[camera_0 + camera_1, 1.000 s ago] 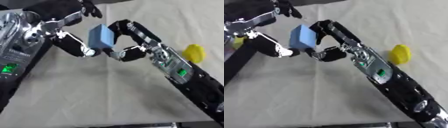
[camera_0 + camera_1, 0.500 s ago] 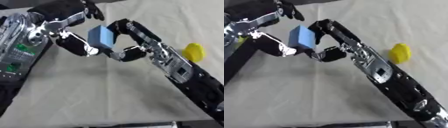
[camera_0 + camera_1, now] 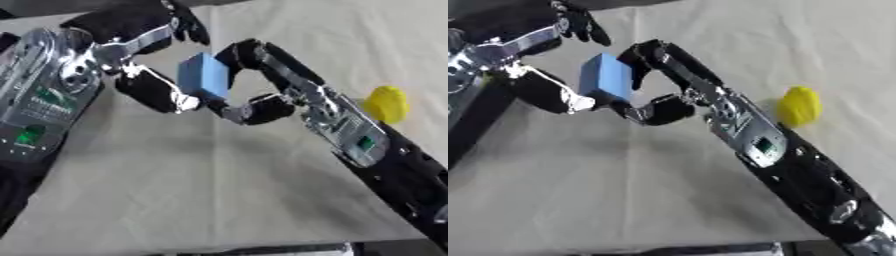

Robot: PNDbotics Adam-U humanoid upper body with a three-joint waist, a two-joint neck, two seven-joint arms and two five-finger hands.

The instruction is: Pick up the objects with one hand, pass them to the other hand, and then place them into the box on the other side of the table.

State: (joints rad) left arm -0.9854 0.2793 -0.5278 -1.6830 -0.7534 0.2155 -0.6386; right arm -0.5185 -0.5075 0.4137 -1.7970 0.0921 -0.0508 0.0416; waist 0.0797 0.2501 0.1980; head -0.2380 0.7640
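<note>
A light blue block [image 3: 203, 76] hangs above the beige cloth, upper middle. My right hand [image 3: 292, 88] reaches in from the lower right and is shut on it, fingers curled over its top right and the thumb [image 3: 255, 108] under it. From the left, my left hand [image 3: 133, 41] is open around the block's left side. Its thumb [image 3: 157, 92] lies along the lower left edge, and its fingers [image 3: 182, 26] spread above without closing. A yellow rounded object [image 3: 386, 104] lies on the cloth to the right, behind my right forearm.
The cloth-covered table [image 3: 175, 190] stretches below both arms. Its near edge [image 3: 262, 248] runs along the bottom of the view. My right forearm [image 3: 798, 170] crosses the lower right diagonally. No box shows in either view.
My left arm has barely moved, its hand still around the block. The right hand has kept the block almost in place.
</note>
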